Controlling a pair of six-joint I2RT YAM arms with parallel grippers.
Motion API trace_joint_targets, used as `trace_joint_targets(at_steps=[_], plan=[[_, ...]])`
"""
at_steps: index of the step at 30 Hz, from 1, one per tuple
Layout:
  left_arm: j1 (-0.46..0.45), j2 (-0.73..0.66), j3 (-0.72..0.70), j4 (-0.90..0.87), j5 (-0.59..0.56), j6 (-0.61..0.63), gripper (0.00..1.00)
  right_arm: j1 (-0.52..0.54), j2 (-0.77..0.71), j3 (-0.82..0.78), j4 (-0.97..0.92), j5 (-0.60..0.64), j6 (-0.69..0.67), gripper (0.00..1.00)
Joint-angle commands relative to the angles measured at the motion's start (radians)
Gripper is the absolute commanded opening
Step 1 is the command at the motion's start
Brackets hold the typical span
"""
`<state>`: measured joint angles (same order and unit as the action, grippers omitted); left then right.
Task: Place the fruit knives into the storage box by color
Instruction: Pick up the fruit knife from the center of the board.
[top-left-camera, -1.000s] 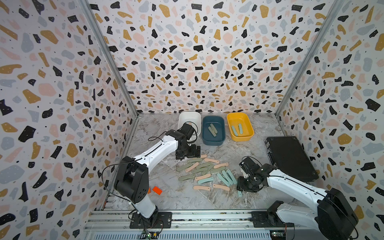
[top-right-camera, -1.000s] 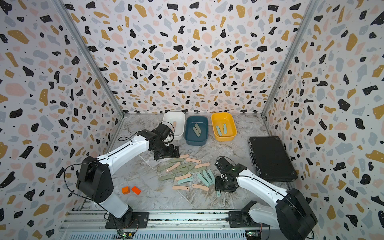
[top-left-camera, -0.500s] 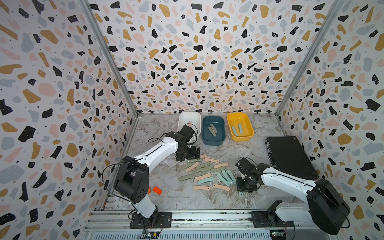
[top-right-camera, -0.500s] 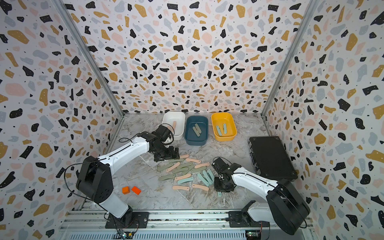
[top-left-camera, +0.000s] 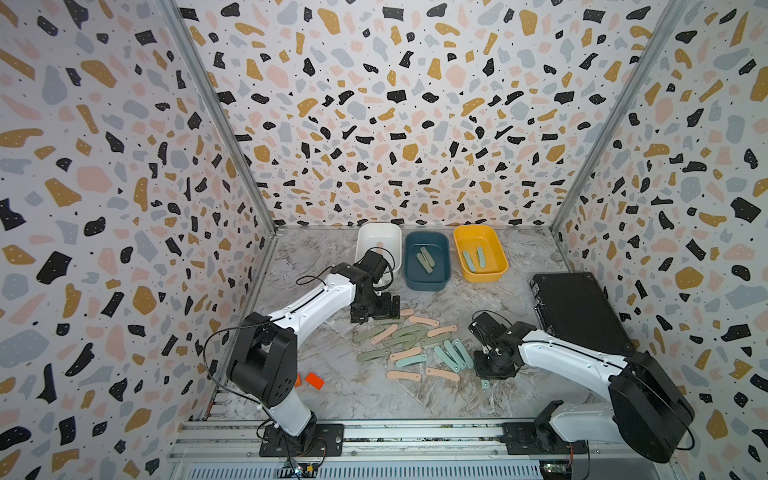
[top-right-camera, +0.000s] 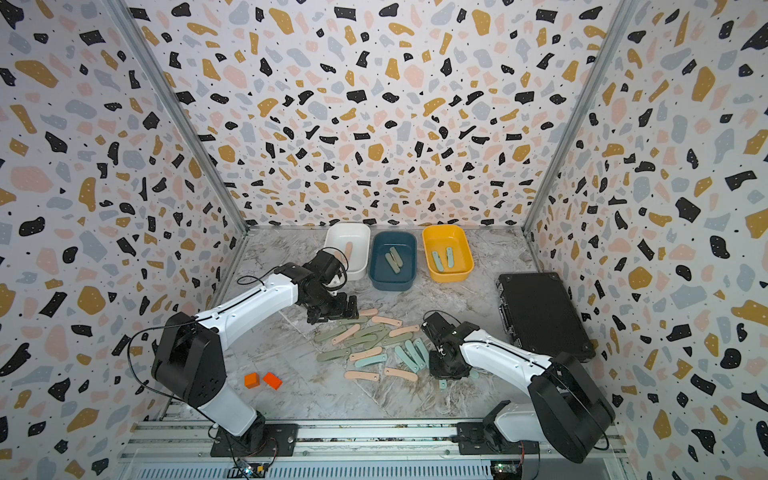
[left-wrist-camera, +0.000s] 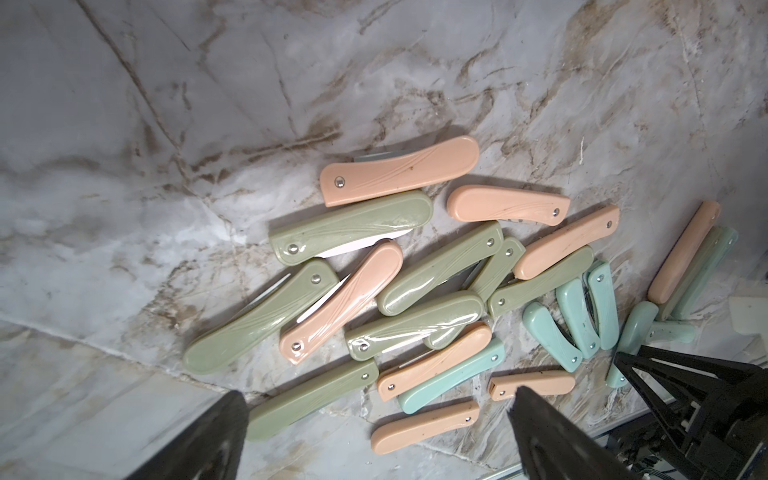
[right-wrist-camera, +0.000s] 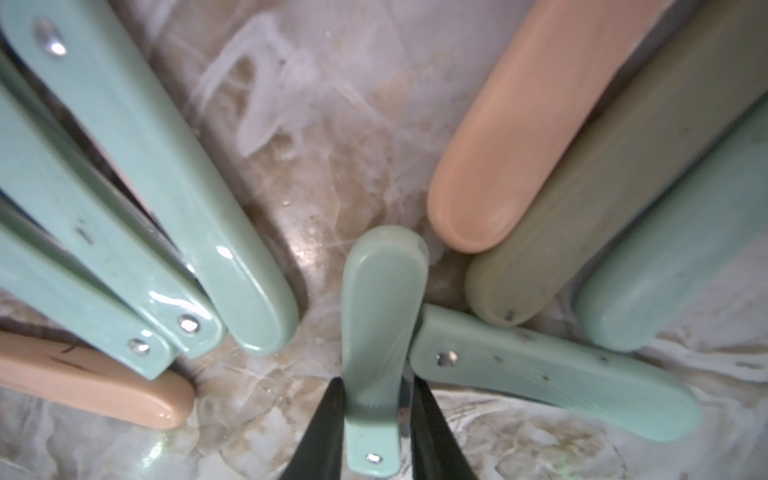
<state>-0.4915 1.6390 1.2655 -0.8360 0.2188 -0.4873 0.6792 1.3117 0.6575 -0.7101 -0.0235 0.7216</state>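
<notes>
Right end effector (right-wrist-camera: 376, 390) pinched narrow on mint knife (right-wrist-camera: 382, 316), lower centre of the wrist frame. Both top views hide most of it under the wrist, at the right edge of the knife pile (top-left-camera: 409, 340) on the worktop (top-left-camera: 374, 399). Long axis runs up-frame, rivet end between the fingers. Left end effector (left-wrist-camera: 378, 392) wide, empty.

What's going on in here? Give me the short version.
Two robot arms are sorting folded fruit knives by colour. The right pincer is clamped on a mint knife at the near edge of the pile, low at the table. The left pincer hangs open above the pile's far side. The white bin holds one peach knife, the blue bin two sage ones, the yellow bin two mint ones. Most knives lie loose.
</notes>
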Motion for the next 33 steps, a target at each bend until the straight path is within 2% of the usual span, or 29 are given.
trace_joint_targets(at_steps=[1, 15, 20, 26, 33], plan=[[0.015, -0.047, -0.004, -0.014, -0.015, 0.013, 0.99, 0.002, -0.007, 0.059, -0.043, 0.052, -0.025, 0.25], [0.019, -0.048, -0.027, -0.005, -0.001, 0.006, 0.99, -0.011, 0.008, 0.107, -0.042, 0.087, -0.062, 0.25], [0.019, -0.047, -0.025, -0.003, 0.005, 0.004, 0.99, -0.082, 0.040, 0.192, -0.043, 0.102, -0.126, 0.25], [0.019, -0.038, -0.004, -0.013, 0.025, 0.008, 0.99, -0.247, 0.168, 0.437, -0.035, 0.140, -0.262, 0.24], [0.019, -0.009, 0.032, -0.045, 0.068, 0.014, 0.99, -0.385, 0.433, 0.812, 0.028, 0.159, -0.341, 0.23]])
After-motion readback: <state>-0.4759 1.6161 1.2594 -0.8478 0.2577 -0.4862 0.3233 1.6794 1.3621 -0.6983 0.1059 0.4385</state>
